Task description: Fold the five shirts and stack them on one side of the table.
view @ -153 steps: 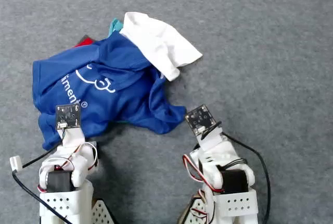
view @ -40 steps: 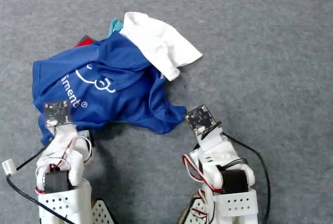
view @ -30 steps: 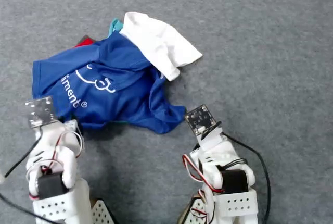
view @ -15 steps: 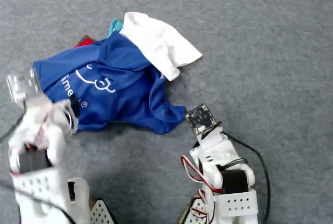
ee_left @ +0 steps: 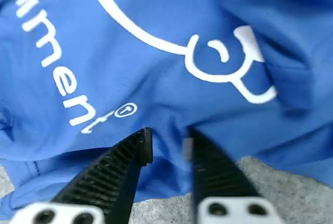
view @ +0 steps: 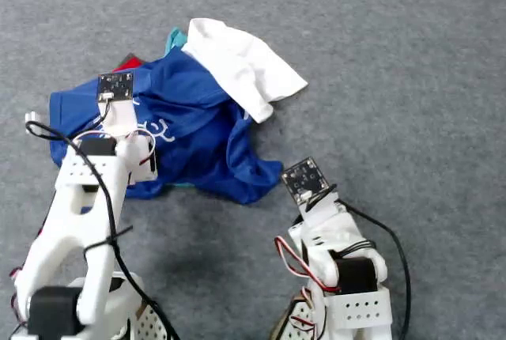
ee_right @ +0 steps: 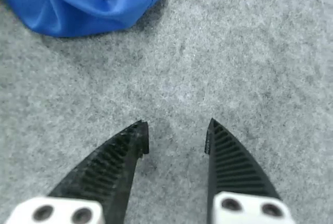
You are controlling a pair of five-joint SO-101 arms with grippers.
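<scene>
Change: the left arm (view: 87,190), which sat low at the near left edge of the blue shirt (view: 198,142), has reached forward. It now stretches far out over the shirt's left half. The right arm (view: 336,245) and the heap of shirts lie as they did before.
Left gripper (ee_left: 166,143): it is over the blue shirt's white print, just above the cloth. Its two black ribbed fingers (ee_left: 132,156) are parted by a narrow gap with blue cloth showing between them, and no fold is pinched.
Right gripper (ee_right: 177,130): it hangs above bare table near the blue shirt's near right corner. Its fingers are partly open and grasp nothing.
Blue shirt: it lies crumpled and unfolded on the left half of the table (view: 411,119), on top of the heap. Its near right corner trails toward the right arm.
White shirt (view: 241,63): it is bunched on the far right part of the blue shirt and overlaps it.
Teal shirt (view: 174,38): a small piece sticks out at the far edge of the heap, just left of the white shirt.
Red shirt (view: 128,62): a small corner shows at the heap's far left edge, under the blue shirt.
Table: it is covered in grey felt. The right half is bare, and a strip of wooden furniture runs along the far side.
</scene>
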